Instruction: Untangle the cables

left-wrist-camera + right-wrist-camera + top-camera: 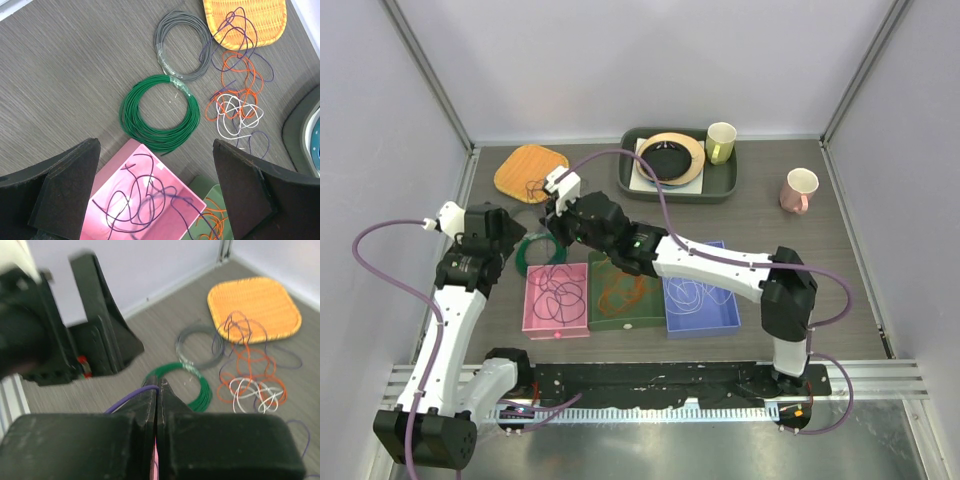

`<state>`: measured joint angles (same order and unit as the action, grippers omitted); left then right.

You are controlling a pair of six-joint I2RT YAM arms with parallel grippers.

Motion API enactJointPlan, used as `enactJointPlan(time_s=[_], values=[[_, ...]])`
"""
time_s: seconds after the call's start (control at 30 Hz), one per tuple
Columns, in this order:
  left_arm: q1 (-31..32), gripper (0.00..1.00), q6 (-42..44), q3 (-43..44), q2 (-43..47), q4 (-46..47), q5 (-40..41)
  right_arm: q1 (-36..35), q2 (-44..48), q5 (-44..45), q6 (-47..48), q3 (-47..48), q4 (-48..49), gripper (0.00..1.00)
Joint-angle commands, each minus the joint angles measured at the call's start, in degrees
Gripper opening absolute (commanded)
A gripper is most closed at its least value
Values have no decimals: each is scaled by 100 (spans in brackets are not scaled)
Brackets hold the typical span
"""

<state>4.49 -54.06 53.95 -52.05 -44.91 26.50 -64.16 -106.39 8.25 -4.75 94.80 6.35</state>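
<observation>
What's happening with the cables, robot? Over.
Left gripper open, empty. Right gripper shut on purple cable. Orange, white, purple tangle at woven mat. Green coil close beside it.

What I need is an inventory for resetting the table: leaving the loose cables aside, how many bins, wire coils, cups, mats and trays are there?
Bins: 3 - pink bin, green bin, blue bin
Wire coils: 2 - green coil, grey coil
Cups: 2 - yellow cup, pink cup
Mats: 1 - woven orange mat
Trays: 1 - dark back tray
Total: 9
</observation>
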Motion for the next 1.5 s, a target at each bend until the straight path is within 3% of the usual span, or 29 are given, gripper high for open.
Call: enactJointPlan(time_s=[0.0,0.53,1.0,1.1,1.13,1.23,1.4,1.47], values=[[-27,100,-87,-34,55,61,233,-9,-92,89,-271,-331,402,1],[-27,100,-52,-43,11,201,119,-360,-655,484,-149,-937,253,1],[-19,100,-8,-52,55,254,22,-720,-1719,642,-34,-199,-590,1],[-27,100,1,-34,72,263,22,-712,-1596,669,9,-225,-600,15],[-27,100,1,-34,64,263,22,-712,-1552,669,18,-234,-591,24],[-27,100,1,-34,99,272,4,-712,-1411,678,54,-217,-756,35],[-27,100,19,-34,116,272,-49,-721,-1209,643,71,-147,-1144,42],[-27,100,27,-43,125,289,-75,-721,-1165,616,71,-68,-1441,50]])
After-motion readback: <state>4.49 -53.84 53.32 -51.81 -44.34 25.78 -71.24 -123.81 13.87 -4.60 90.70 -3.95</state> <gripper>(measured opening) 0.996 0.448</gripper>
